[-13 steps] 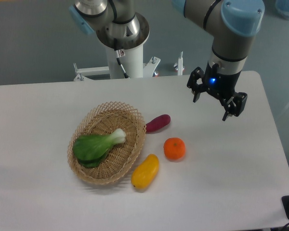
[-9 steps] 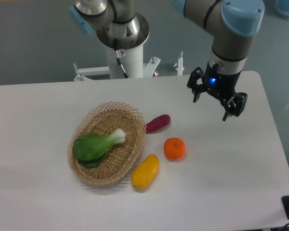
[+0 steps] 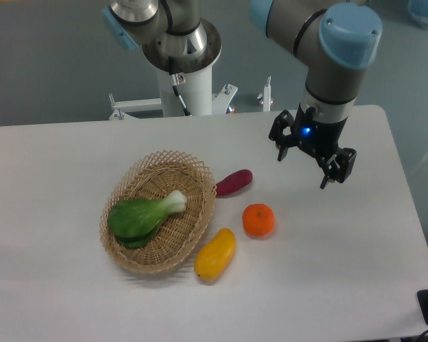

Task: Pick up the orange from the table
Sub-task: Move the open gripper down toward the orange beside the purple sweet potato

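The orange (image 3: 258, 219), small, round and bright, lies on the white table (image 3: 342, 271) just right of centre. My gripper (image 3: 303, 169) hangs above the table up and to the right of the orange, well apart from it. Its two black fingers (image 3: 331, 167) are spread wide and hold nothing.
A wicker basket (image 3: 159, 211) holding a green leafy vegetable (image 3: 139, 216) sits left of the orange. A purple oblong vegetable (image 3: 234, 182) lies just above the orange, and a yellow-orange mango-like fruit (image 3: 215, 253) lies at its lower left. The robot base (image 3: 182, 64) stands behind the table.
The arm has shifted a little to the left and slightly down, bringing the open gripper nearer the orange. The objects on the table have stayed put.
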`<state>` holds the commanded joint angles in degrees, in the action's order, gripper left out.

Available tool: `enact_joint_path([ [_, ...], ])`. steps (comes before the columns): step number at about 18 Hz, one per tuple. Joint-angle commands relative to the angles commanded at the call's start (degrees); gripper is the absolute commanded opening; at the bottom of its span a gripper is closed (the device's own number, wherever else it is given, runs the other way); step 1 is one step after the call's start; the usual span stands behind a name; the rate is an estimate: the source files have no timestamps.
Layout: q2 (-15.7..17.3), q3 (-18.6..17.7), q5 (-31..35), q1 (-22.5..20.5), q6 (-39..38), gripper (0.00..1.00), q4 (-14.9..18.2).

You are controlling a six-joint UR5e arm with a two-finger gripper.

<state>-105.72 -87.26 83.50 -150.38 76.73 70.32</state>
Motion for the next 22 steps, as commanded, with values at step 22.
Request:
enact_joint_path([
  [22, -8.36, -14.42, 6.07, 5.45, -1.84, 1.00, -17.76],
])
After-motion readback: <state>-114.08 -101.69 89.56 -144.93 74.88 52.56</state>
